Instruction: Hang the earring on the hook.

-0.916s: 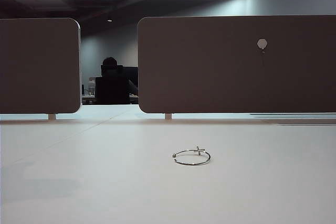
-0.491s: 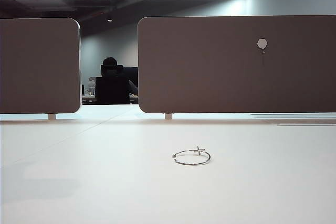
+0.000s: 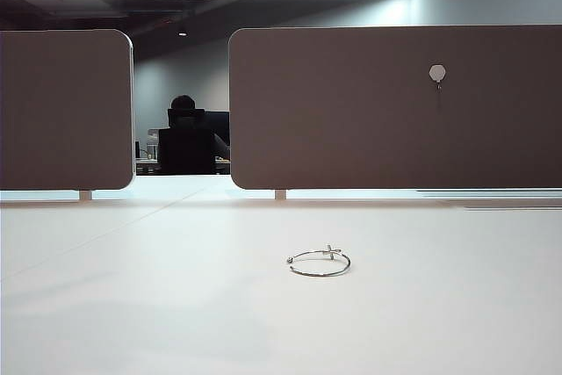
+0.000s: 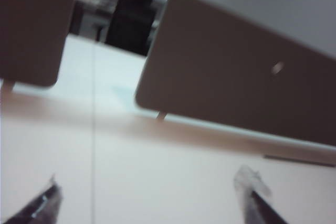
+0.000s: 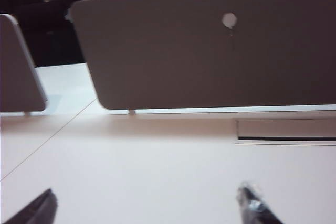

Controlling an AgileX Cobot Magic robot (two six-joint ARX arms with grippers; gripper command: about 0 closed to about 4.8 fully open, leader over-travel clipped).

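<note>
The left gripper (image 4: 149, 195) stands wide, holding nothing, well above the table (image 4: 157, 166), aimed at the brown panel (image 4: 226, 87). The right gripper (image 5: 149, 203) is likewise spread wide and empty, above the bare tabletop. The hook (image 5: 229, 20) sits high on the panel, far ahead of both grippers and nearer the right one's side. The earring (image 3: 320, 263) lies flat on the table in the exterior view, well short of the panel; neither wrist view shows it.
</note>
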